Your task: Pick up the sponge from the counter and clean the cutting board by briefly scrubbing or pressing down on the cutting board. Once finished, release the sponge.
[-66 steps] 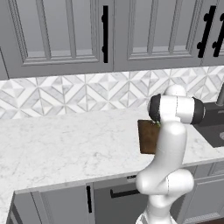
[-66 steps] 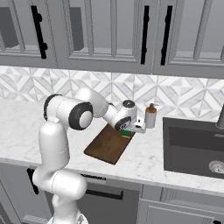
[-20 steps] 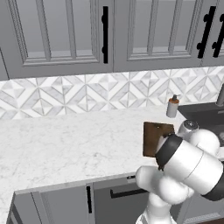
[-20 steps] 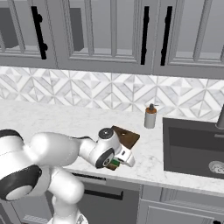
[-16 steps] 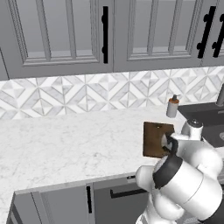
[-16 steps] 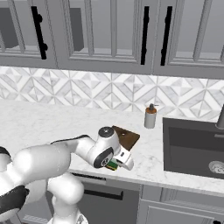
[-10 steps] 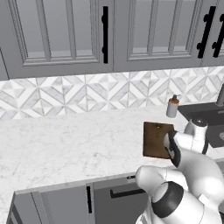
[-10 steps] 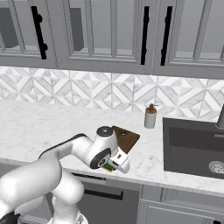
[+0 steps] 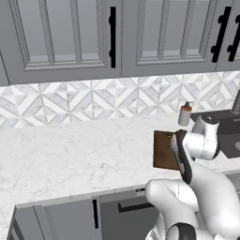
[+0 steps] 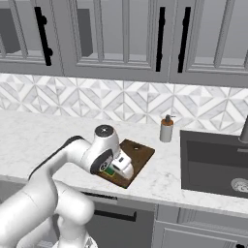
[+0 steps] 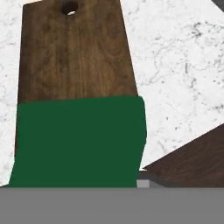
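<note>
The dark-brown cutting board lies on the white counter, its small hole toward the wall. My gripper is down at the board's near end, shut on the sponge. In the hand view the sponge's green layer covers the board's near end, with the bare board and its hole beyond. I cannot tell whether the sponge touches the wood. In the left base view my arm covers the right part of the board.
A soap dispenser stands by the tiled wall just behind the board, also seen from the left. A dark sink is set into the counter to the right. The counter's front edge runs close under the board's near corner.
The gripper holds the sponge at the board's near end, having moved there from the far end. My arm's elbow has swung and dropped lower in front of the cameras.
</note>
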Controlling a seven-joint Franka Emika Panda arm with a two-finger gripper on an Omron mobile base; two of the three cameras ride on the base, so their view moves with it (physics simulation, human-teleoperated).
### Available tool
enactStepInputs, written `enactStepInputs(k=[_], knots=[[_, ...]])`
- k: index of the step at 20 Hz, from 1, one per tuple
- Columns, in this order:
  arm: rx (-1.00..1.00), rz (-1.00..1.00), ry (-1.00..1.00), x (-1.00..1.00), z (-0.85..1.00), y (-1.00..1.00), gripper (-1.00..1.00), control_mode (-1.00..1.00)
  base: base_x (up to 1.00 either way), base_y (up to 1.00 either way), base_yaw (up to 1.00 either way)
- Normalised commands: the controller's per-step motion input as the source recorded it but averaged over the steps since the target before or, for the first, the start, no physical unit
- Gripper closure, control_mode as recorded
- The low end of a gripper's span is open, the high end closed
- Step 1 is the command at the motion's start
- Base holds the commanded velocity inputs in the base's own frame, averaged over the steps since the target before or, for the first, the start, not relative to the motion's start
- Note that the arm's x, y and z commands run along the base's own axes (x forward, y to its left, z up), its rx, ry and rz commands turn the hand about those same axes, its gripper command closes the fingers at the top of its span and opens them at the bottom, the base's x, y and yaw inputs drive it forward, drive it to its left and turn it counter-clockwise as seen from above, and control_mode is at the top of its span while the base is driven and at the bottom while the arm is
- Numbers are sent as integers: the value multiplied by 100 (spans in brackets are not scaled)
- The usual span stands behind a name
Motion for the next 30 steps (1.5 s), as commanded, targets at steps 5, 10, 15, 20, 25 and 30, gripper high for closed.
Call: enactStepInputs(k=[5, 10, 15, 20, 25, 30], knots=[[-2, 15, 19, 24, 83, 86, 100, -100, 0, 0, 0], [2, 29, 6, 44, 13, 100, 100, -100, 0, 0, 0], [1, 28, 4, 73, -1, 97, 100, -100, 0, 0, 0], [-3, 4, 13, 78, -6, 60, 100, -100, 0, 0, 0], [-2, 0, 1, 49, -18, 10, 100, -100, 0, 0, 0], [0, 0, 0, 20, -55, 2, 100, -100, 0, 0, 0]])
